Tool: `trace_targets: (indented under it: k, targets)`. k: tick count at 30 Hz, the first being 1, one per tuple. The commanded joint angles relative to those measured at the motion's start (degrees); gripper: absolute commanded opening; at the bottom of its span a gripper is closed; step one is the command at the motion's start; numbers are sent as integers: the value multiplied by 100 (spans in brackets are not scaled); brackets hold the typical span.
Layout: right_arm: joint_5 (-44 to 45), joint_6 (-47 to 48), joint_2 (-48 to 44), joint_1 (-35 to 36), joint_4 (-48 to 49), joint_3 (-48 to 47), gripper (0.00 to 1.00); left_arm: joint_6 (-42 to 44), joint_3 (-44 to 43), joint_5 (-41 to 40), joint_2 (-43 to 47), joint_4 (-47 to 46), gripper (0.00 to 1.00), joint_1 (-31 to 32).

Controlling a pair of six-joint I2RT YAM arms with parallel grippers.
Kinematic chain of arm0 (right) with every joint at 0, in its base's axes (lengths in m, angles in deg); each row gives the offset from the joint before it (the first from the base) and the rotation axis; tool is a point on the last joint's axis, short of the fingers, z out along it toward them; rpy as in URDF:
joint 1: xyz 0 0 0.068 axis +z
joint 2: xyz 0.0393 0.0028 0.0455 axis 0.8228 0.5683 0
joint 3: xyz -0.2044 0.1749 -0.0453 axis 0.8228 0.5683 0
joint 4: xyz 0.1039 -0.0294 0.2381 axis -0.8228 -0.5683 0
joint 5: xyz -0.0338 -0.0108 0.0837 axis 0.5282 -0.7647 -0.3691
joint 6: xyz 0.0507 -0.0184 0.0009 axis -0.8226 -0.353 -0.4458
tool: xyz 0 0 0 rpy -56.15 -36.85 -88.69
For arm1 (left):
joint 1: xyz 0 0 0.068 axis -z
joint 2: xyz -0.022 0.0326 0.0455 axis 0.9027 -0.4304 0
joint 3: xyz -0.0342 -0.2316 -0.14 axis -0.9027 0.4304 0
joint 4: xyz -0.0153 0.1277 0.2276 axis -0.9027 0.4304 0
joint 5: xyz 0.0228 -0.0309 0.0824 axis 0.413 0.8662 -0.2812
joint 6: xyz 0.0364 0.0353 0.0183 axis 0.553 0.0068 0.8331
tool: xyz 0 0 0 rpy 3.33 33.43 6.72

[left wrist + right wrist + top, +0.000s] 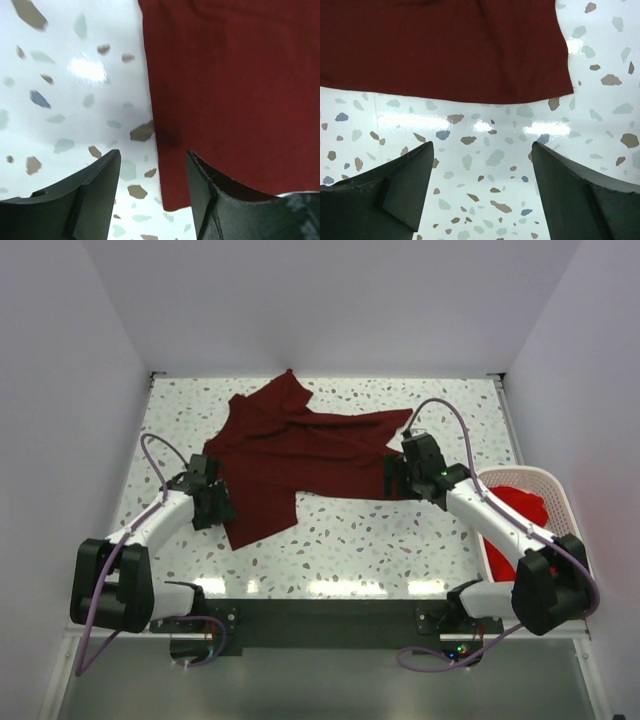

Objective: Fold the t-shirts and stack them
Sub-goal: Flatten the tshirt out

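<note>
Maroon cloth t-shirt (300, 455) lies unfolded on the tabletop (380, 540); red t-shirts (520, 508) wait in the white mesh basket (556, 490), right. We judge nothing folded. Left end effector (152, 165) and right end effector (482, 150) gape empty at its edges.

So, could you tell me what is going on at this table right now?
Two robot arms are working on a dark maroon t-shirt, which lies rumpled and unfolded on the speckled table. The left end effector is open at one edge of the shirt, and the right end effector is open just short of the opposite hem. Neither holds cloth. A brighter red shirt lies in the white basket beside the right arm.
</note>
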Motion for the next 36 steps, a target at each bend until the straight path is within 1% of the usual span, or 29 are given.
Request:
trace_targets:
  k: [1,7,10,13,15,17,19,20,21,22,25,26,28,32,33,36]
  targets:
    - [238,29,-299,7,6,140,82,-241,191,502,232,-166,60,31]
    - [283,55,-457,7,50,298,82,-329,253,265,13,-87,59,286]
    - [327,46,-493,-1,111,351,82,-408,244,107,-172,-96,55,488]
    - [362,46,-510,7,155,404,82,-513,244,-200,-383,-70,55,690]
    - [379,29,-510,7,199,448,82,-592,253,-280,-532,-52,51,822]
    - [397,3,-519,7,269,510,82,-663,252,-420,-646,-43,50,927]
    - [388,-33,-519,-1,304,571,82,-724,261,-491,-708,-26,44,989]
    - [406,-59,-528,7,348,589,82,-725,261,-509,-743,-17,37,1016]
    - [414,-68,-510,7,366,615,82,-733,253,-518,-752,1,33,1025]
    - [449,-103,-519,7,366,650,81,-742,253,-544,-744,27,23,1033]
    - [625,-129,-458,7,410,668,80,-760,209,-614,-595,124,7,1034]
    - [904,-173,-431,-1,366,659,80,-777,148,-649,-446,185,4,1034]
    - [1082,-331,-352,-150,357,668,79,-777,77,-746,-261,343,1,1034]
    - [942,-446,-133,-502,533,616,77,-751,-90,-755,344,502,0,1034]
    - [951,-428,59,-589,542,520,76,-734,-82,-746,451,476,0,1042]
    - [732,-419,350,-765,621,370,72,-707,6,-632,785,371,0,1034]
